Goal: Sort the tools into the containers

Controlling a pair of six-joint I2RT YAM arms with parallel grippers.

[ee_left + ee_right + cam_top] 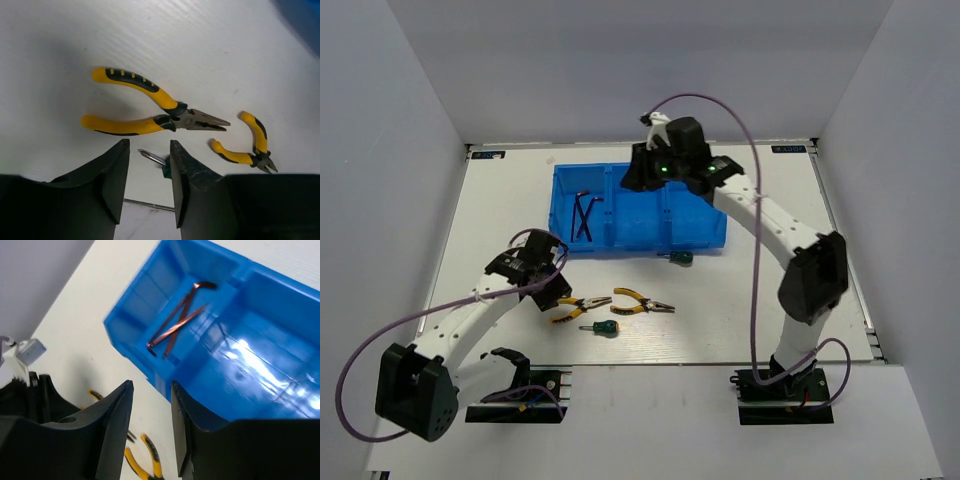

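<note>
The bright blue tray (700, 238) sits toward the far side of the white bench (720, 310), and its left compartment (565, 200) holds the three dark hex keys (585, 215), lying crossed over each other. The right claw (642, 180) hangs above the tray's middle compartment (635, 225), fingers parted with nothing between them. On the bench in front of the tray lie two yellow-handled pliers: a long-nose pair (150, 107) and a smaller pair (247, 150) near it, apart from each other. A green-handled screwdriver (602, 328) lies just nearer the arms than the pliers, and a second screwdriver (678, 257) rests just beside the tray's front wall. The left claw (147, 175) hovers over the nearer screwdriver, released, and the wrist view shows the metal shaft in the gap between its fingers, ungripped
</note>
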